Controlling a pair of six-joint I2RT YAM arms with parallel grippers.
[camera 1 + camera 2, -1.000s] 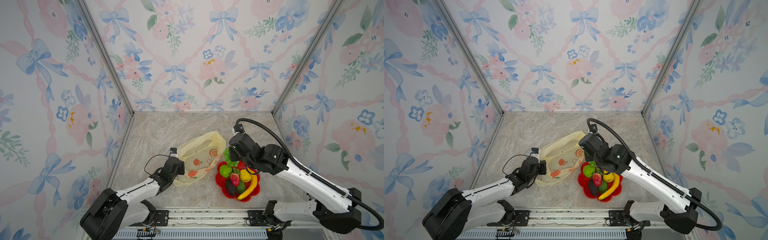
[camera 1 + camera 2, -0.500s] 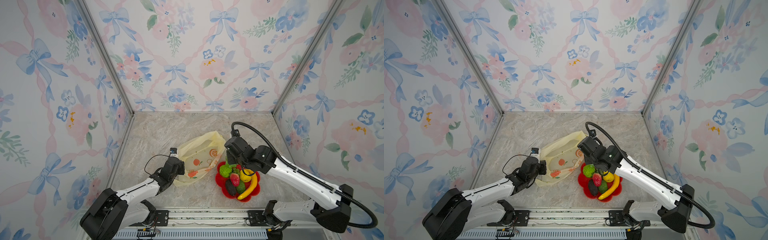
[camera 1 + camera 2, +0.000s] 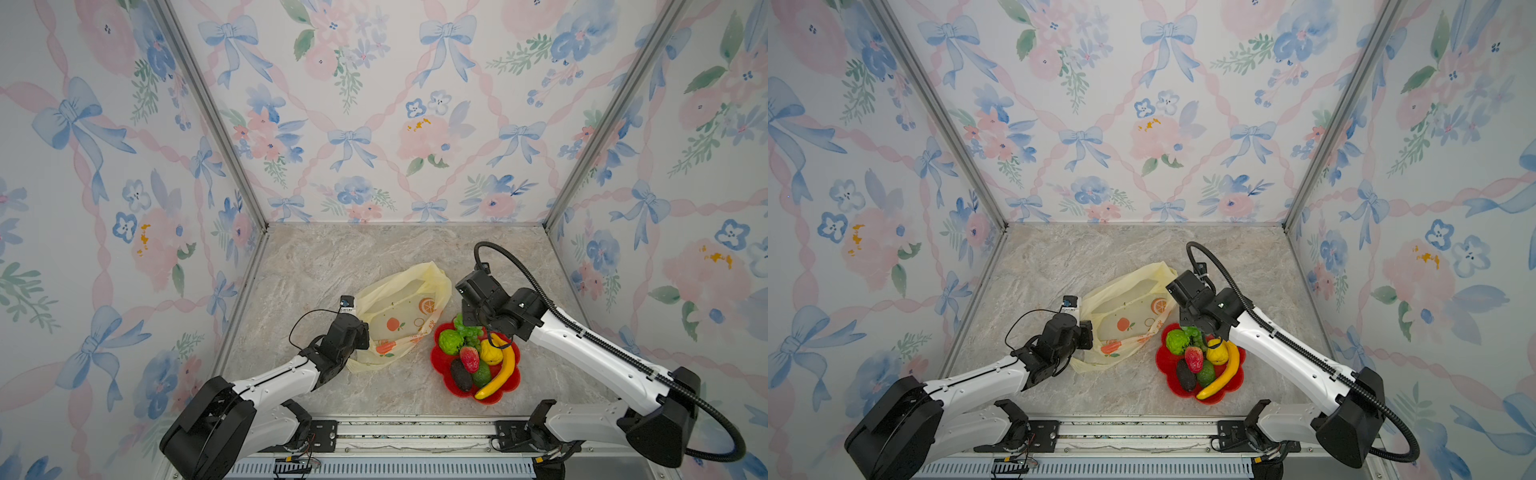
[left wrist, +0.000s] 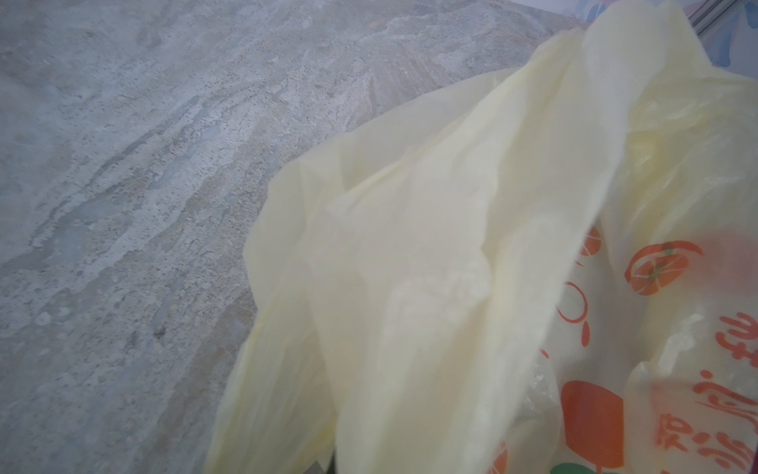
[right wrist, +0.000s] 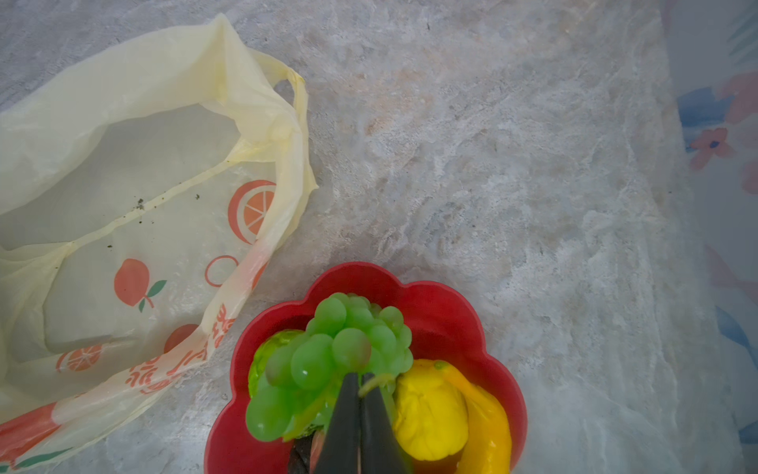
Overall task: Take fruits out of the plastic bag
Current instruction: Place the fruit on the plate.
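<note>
Marble tabletop carries the bag, slack and apparently empty, its edge clamped in the left gripper. The right gripper pinches the grapes by the stem over the plate. Lower until they rest beside the lemon, then release.

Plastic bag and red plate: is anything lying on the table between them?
Nothing. The right wrist view shows just a narrow strip of bare marble table between the plastic bag and the red plate.

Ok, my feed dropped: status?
Left gripper shut on bag edge. Right gripper shut on grapes, over plate. No fruit seen in bag. Nothing blocking.
</note>
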